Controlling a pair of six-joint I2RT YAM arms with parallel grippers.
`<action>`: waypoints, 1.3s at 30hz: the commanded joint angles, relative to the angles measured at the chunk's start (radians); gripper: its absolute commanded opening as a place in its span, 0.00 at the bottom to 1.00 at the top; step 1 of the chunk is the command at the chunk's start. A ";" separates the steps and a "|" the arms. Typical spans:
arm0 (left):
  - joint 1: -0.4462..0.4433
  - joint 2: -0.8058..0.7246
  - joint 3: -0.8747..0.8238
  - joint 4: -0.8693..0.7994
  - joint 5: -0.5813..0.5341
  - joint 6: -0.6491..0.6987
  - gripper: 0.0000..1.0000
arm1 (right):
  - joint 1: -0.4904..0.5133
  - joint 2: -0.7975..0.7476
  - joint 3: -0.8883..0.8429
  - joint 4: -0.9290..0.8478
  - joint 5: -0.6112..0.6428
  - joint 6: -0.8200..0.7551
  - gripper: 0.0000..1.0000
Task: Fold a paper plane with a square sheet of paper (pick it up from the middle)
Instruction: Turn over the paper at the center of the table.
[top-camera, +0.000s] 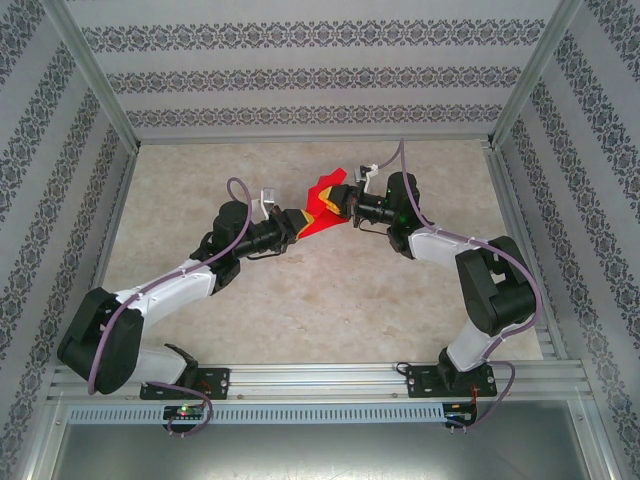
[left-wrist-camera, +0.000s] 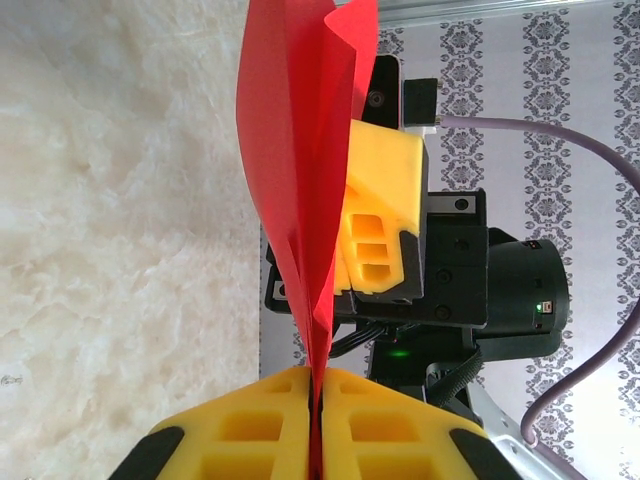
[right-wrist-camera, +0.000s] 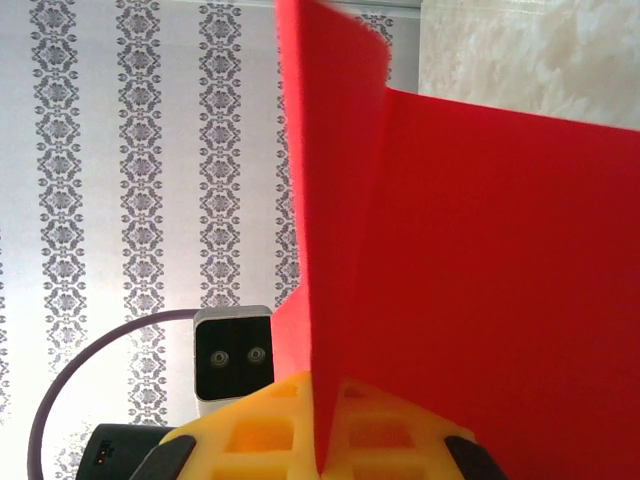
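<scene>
Tearing or slipping is my worry here. My left fingers (left-wrist-camera: 250, 430) are pressed together on a folded edge of the square sheet of paper (left-wrist-camera: 300, 150), and my right fingers (right-wrist-camera: 262, 428) pinch the same sheet from the opposite side. Any uneven pull between them could rip the thin red paper or drag it out of one pinch. A twist between my wrists would likely set a crooked crease, since the sheet stands in loose, bent flaps rather than flat.

The paper is held in the air above the counter (top-camera: 300, 310), toward its far middle, touching only me. Both arms reach forward and inward, forearms angled toward each other and wrists nose to nose, the left slightly nearer than the right.
</scene>
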 joint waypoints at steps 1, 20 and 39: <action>-0.009 -0.029 0.031 -0.039 0.013 0.039 0.11 | -0.007 0.009 -0.013 0.054 0.008 0.005 0.05; -0.009 -0.051 0.059 -0.142 0.028 0.090 0.05 | -0.020 0.021 -0.029 -0.026 0.025 -0.056 0.05; -0.043 -0.111 0.401 -1.202 -0.464 0.811 0.00 | -0.105 -0.106 -0.009 -0.491 0.070 -0.420 0.52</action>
